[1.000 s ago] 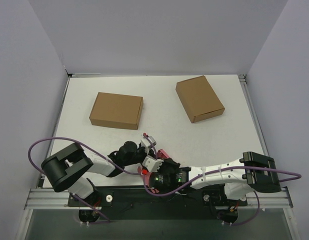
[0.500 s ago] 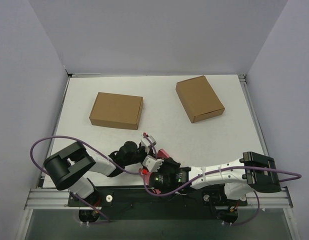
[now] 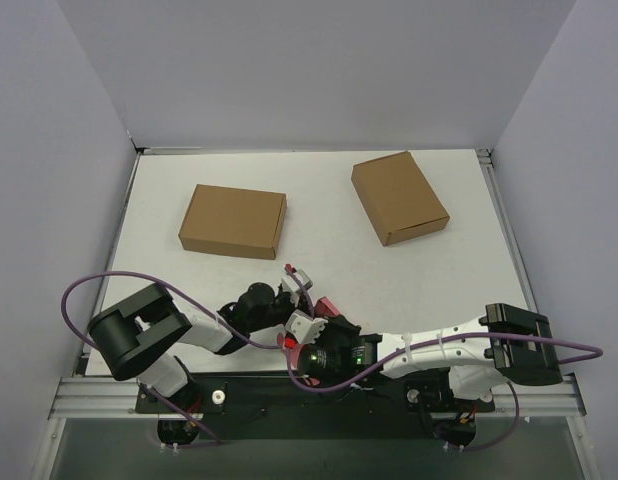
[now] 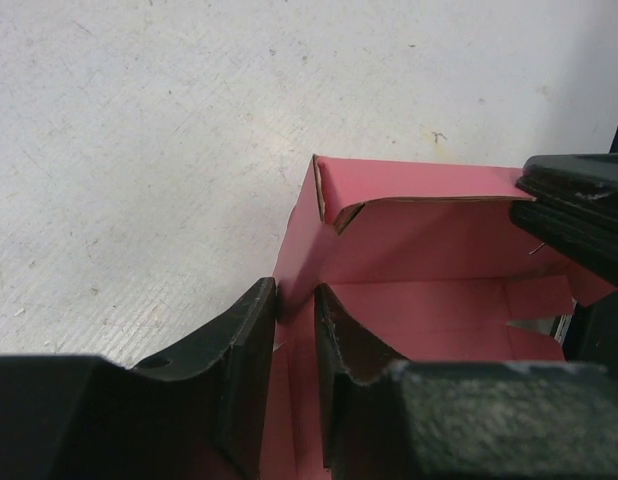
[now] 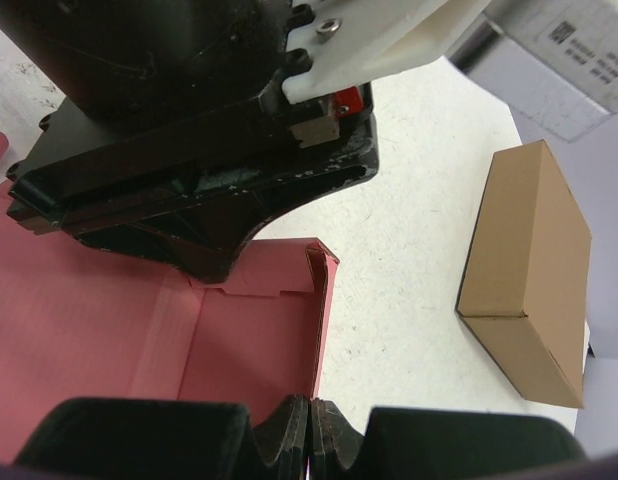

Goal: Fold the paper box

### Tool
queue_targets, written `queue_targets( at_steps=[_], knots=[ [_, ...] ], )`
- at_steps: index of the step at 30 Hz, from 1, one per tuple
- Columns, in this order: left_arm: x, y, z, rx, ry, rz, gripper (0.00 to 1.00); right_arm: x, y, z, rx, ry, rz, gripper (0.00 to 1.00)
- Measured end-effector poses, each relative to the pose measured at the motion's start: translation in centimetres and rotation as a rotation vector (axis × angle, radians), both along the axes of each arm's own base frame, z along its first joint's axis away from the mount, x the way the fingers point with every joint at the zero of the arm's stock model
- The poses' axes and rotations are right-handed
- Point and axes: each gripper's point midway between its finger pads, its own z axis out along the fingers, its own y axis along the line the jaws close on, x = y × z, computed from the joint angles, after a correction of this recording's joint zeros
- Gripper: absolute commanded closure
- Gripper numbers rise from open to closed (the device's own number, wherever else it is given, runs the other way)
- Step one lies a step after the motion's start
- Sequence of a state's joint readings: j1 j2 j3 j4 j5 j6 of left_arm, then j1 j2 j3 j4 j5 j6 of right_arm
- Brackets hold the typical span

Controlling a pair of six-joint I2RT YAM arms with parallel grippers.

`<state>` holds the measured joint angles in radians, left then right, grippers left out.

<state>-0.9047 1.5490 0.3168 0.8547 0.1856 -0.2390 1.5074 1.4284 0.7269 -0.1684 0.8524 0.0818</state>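
Pink thin-card paper box (image 5: 239,340), half raised, sits at the near edge of the white bench (image 3: 329,270), between both arms. The right pincer (image 5: 309,432) is clenched on the top edge of one upright wall, probably to steady it. The left pincer (image 4: 294,300) straddles a neighbouring wall; I cannot tell whether it pinches the card or merely brackets it. Farther back, well apart from the work, lie a closed brown cardboard box (image 3: 233,221) on the left and a second brown cardboard box (image 3: 399,197) on the right.

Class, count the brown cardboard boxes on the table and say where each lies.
2: the left brown box lies mid-table; the right brown box farther back. None appears hidden.
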Motion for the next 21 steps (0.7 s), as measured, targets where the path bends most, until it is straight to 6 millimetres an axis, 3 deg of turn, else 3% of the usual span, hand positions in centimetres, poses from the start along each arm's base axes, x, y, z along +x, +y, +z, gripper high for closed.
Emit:
queue_targets(
  at_steps=[14, 21],
  knots=[
    [0.1, -0.5, 0.9, -0.034, -0.023, -0.005, 0.62, -0.1, 0.1, -0.1, 0.003, 0.005, 0.003, 1.0],
    [0.5, -1.1, 1.8, -0.056, -0.045, -0.009, 0.65, -0.1, 0.2, -0.1, 0.005, 0.008, 0.004, 1.0]
  ],
)
